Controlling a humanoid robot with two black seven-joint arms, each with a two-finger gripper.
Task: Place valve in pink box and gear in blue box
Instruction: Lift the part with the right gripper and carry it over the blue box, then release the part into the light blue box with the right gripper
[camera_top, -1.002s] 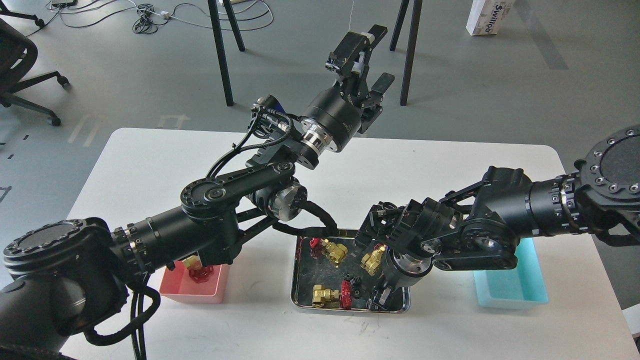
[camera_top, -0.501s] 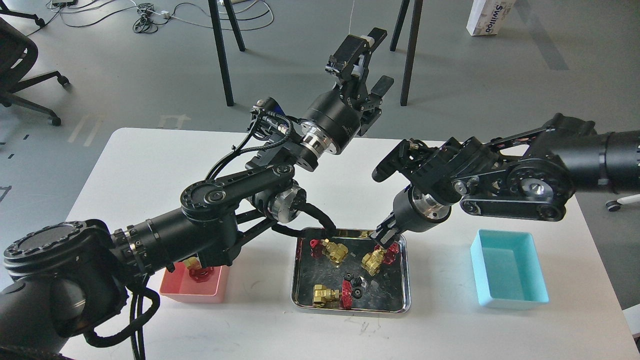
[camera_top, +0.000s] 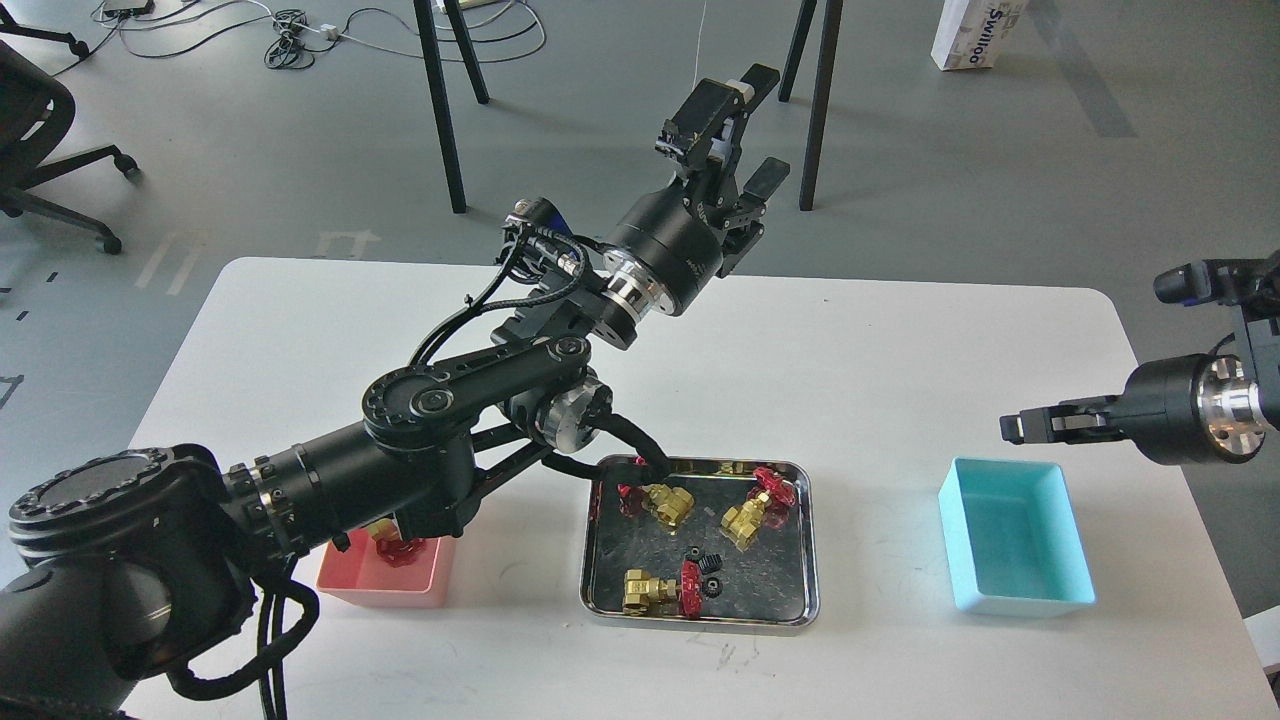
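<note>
Three brass valves with red handwheels lie in the steel tray (camera_top: 790, 600): one at the back left (camera_top: 668, 502), one at the back right (camera_top: 748, 518), one at the front (camera_top: 650, 590). Another valve (camera_top: 398, 548) lies in the pink box (camera_top: 385, 588), partly behind my left arm. Small black gears (camera_top: 708, 572) lie mid-tray. The blue box (camera_top: 1015, 550) at the right looks empty. My left gripper (camera_top: 757, 125) is open and empty, high beyond the table's far edge. My right gripper (camera_top: 1015, 427) hovers above the blue box's far edge, fingers close together; I cannot see anything between them.
My left arm (camera_top: 430, 410) stretches across the table's left half above the pink box and the tray's back left corner. Black table legs (camera_top: 445, 110) stand on the floor beyond the far edge. An office chair (camera_top: 40, 130) stands at the far left.
My right arm has lifted out of the tray's front right part and swung right to above the blue box. The back right valve now lies uncovered. My left arm has hardly moved.
</note>
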